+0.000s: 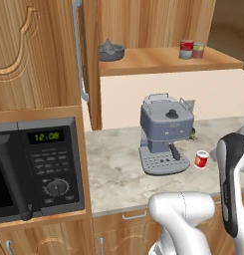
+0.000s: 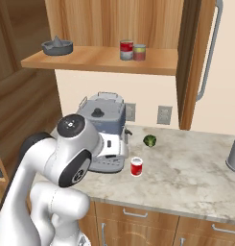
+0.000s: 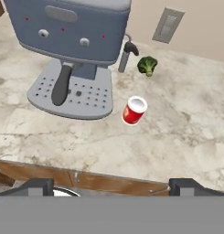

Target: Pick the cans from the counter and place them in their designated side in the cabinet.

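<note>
One bright red can (image 3: 134, 110) stands upright on the counter (image 3: 186, 137), just off the front right corner of the grey coffee machine (image 3: 72, 50), beside its drip tray but not touching it, roughly midway between the back wall and the counter's front edge. From the right base view that can (image 2: 136, 166) sits right of the machine (image 2: 105, 137), with a small piece of broccoli (image 2: 149, 141) further back toward the wall, near the machine's steam wand. Up in the cabinet (image 2: 109, 29), the darker red can (image 2: 126, 50) is on the plank shelf (image 2: 99, 58) toward its right end, and a reddish-labelled can (image 2: 139, 52) stands just beside it on the right, the two close enough that I cannot tell whether they touch. A grey juicer (image 2: 57, 46) sits at the shelf's left end, well apart from them. The cabinet door (image 2: 198, 62) stands open, its long silver bar handle (image 2: 210, 53) in plain sight. The gripper (image 3: 111, 188) hovers out past the counter's front edge, looking down at the bright can from above; its two dark tips sit far apart at the bottom corners of the hand view, so the pincer is wide and holds nothing. A microwave (image 1: 36, 167) sits built in at the left end of the counter.
</note>
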